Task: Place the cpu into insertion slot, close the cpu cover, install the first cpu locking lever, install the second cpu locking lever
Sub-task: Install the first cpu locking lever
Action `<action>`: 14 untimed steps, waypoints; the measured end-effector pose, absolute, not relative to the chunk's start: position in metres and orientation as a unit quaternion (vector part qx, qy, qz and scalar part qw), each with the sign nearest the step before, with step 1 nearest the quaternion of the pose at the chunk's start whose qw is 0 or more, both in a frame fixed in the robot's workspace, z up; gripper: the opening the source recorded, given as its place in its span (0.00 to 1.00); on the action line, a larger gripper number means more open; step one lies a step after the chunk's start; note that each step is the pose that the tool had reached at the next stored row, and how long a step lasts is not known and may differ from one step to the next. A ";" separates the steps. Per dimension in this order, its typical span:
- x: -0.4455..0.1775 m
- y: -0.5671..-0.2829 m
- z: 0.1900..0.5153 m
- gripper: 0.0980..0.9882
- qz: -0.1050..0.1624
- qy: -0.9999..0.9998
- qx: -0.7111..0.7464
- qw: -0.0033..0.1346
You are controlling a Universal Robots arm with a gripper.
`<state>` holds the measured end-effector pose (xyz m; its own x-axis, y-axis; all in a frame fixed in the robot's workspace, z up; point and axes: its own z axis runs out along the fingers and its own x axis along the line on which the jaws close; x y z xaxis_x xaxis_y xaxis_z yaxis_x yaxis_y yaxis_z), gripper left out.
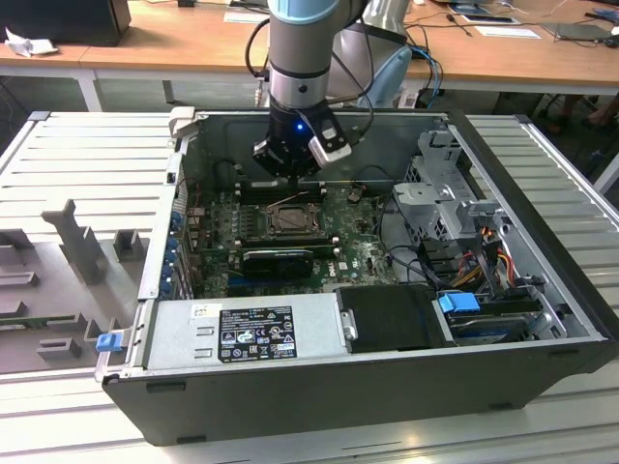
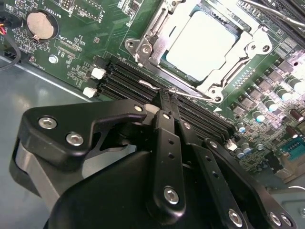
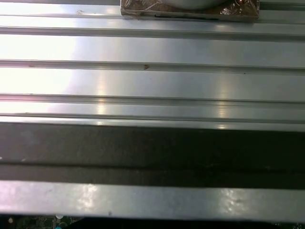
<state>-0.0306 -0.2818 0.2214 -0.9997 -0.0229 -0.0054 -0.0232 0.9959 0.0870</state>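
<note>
Second wrist view: cpu (image 2: pixel 205 45) lies flat, metal face up, square to the green board (image 2: pixel 95 28), with the cover (image 2: pixel 153 29) down around it. Gripper (image 2: pixel 166 98) jaws are pressed together, tips at a wire lever (image 2: pixel 148 85). Exterior view: slot (image 1: pixel 290 218) sits in an open case (image 1: pixel 319 406) on a ribbed metal table (image 1: pixel 87 164), with wooden desks (image 1: pixel 193 39) behind.

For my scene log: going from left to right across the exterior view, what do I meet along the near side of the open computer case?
Blue latch → labelled power supply → black box → blue tab.
</note>
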 end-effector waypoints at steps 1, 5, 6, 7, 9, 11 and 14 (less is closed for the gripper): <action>-0.031 -0.282 0.222 0.01 0.043 0.999 -0.012 0.002; -0.032 -0.282 0.224 0.01 0.044 0.999 -0.011 0.002; -0.032 -0.282 0.224 0.01 0.044 0.999 -0.011 0.002; -0.031 -0.282 0.224 0.01 0.044 0.999 -0.012 0.002; -0.028 -0.282 0.224 0.01 0.044 0.999 -0.011 0.002; -0.025 -0.282 0.223 0.01 0.044 0.999 -0.012 0.002; -0.024 -0.282 0.221 0.01 0.044 0.999 -0.012 0.002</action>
